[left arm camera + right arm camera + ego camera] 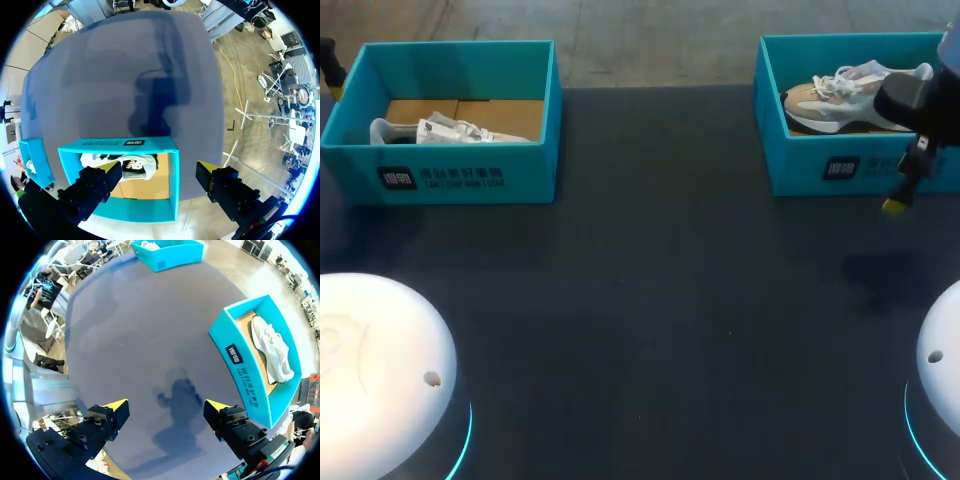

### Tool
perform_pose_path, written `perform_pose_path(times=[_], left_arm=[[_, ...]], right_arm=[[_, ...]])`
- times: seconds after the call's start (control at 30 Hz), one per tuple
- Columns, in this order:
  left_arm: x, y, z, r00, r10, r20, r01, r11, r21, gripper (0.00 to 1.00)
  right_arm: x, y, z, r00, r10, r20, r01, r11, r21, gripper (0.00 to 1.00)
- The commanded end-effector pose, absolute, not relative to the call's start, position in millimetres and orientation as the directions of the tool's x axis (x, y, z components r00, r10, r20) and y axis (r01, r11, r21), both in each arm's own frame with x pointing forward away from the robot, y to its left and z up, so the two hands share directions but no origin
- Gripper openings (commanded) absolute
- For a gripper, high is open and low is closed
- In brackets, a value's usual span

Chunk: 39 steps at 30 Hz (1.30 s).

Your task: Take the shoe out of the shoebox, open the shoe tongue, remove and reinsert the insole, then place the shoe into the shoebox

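Observation:
Two teal shoeboxes stand at the table's far side. The left shoebox [440,170] [167,175] holds a white shoe [450,130] [131,165]. In the right shoebox [820,165] [240,357] lies a beige and white shoe [840,95] [272,347]. My left gripper [159,174] hangs open above the left box, nothing between its fingers. My right gripper [166,409] [898,200] is open and empty too. It hovers over bare table just in front of the right box, with the shoe off to its side.
The dark table [660,290] spreads wide between and in front of the boxes. Two white rounded arm bases [380,370] [940,360] sit at the near corners. Far ahead of the right gripper, the left box [167,252] shows again.

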<state>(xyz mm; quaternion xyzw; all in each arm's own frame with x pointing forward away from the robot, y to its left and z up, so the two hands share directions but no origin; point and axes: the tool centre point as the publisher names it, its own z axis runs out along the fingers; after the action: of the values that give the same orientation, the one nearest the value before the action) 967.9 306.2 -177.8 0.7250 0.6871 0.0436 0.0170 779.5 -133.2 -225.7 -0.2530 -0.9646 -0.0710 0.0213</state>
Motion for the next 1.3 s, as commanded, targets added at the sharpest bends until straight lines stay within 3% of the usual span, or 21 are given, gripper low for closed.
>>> perform_pose_path(times=[0.03, 0.2, 0.47, 0.73, 0.97, 1.3], left_arm=[[966, 306, -178, 0.052, 0.998, 0.043, 0.995, -0.055, 0.087, 1.00], [966, 306, -178, 0.052, 0.998, 0.043, 0.995, -0.055, 0.087, 1.00], [966, 306, -178, 0.052, 0.998, 0.043, 0.995, -0.055, 0.087, 1.00], [966, 306, -178, 0.052, 0.998, 0.043, 0.995, -0.055, 0.087, 1.00], [966, 306, -178, 0.052, 0.998, 0.043, 0.995, -0.055, 0.087, 1.00], [966, 306, -178, 0.052, 0.998, 0.043, 0.995, -0.055, 0.087, 1.00]], right_arm=[[777, -133, -225, -0.871, 0.487, 0.072, 0.492, 0.861, 0.126, 1.00], [778, -136, -219, -0.867, 0.496, 0.055, 0.498, 0.858, 0.127, 1.00], [817, -158, -180, -0.835, 0.548, -0.059, 0.548, 0.837, 0.017, 1.00], [857, -191, -168, -0.699, 0.715, -0.013, 0.714, 0.698, -0.051, 1.00], [890, -215, -163, -0.633, 0.774, 0.008, 0.774, 0.633, -0.008, 1.00], [899, -216, -157, -0.661, 0.750, -0.021, 0.750, 0.661, 0.033, 1.00]])
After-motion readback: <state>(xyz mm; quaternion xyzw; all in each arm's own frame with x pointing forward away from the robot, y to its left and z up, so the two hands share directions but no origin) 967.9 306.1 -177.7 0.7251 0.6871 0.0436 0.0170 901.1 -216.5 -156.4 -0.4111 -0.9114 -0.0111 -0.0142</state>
